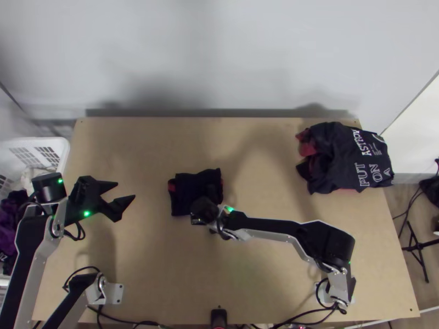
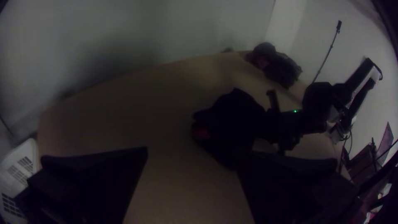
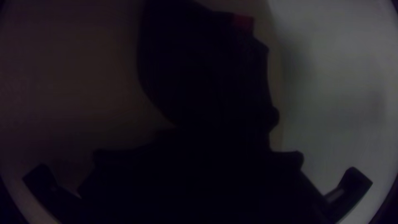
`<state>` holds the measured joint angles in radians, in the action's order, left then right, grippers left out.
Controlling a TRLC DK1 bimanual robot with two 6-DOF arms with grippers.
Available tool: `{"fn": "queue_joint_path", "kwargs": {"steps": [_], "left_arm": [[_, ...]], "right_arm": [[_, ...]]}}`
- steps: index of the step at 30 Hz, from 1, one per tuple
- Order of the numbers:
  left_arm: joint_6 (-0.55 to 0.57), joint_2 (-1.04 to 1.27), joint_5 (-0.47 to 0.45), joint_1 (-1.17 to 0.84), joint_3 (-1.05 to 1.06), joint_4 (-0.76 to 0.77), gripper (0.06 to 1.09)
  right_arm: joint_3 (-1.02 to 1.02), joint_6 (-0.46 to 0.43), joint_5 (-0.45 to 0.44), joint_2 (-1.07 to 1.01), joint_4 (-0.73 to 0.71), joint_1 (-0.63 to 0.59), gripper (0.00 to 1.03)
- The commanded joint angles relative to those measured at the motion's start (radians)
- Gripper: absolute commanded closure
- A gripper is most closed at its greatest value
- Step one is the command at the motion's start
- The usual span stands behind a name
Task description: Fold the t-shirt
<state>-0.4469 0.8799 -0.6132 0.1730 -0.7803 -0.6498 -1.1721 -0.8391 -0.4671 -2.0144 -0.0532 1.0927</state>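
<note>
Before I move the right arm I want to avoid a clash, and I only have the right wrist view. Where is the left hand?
Observer: In the top view, the left hand is to the left of the dark t-shirt, with bare table showing between them.
Operator: Thanks. Is there other clothing on the table that I should keep the right elbow away from?
Observer: Yes, a dark garment with white lettering lies bunched at the table's right edge, towards the far corner.
</note>
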Motion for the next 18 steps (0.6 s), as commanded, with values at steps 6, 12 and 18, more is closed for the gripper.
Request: {"fn": "queue_joint_path", "kwargs": {"steps": [6, 12, 18], "left_arm": [[-0.003, 0.016, -0.005, 0.005, -0.036, -0.019, 0.11], [0.004, 0.031, -0.005, 0.003, -0.054, -0.037, 0.11], [0.020, 0.031, -0.003, 0.002, -0.062, -0.063, 0.11]], "right_arm": [[0.002, -0.015, -0.001, 0.121, -0.079, -0.099, 1.00], [0.022, -0.063, -0.001, 0.233, -0.079, -0.188, 1.00], [0.098, -0.107, 0.001, 0.347, -0.079, -0.303, 1.00]]}}
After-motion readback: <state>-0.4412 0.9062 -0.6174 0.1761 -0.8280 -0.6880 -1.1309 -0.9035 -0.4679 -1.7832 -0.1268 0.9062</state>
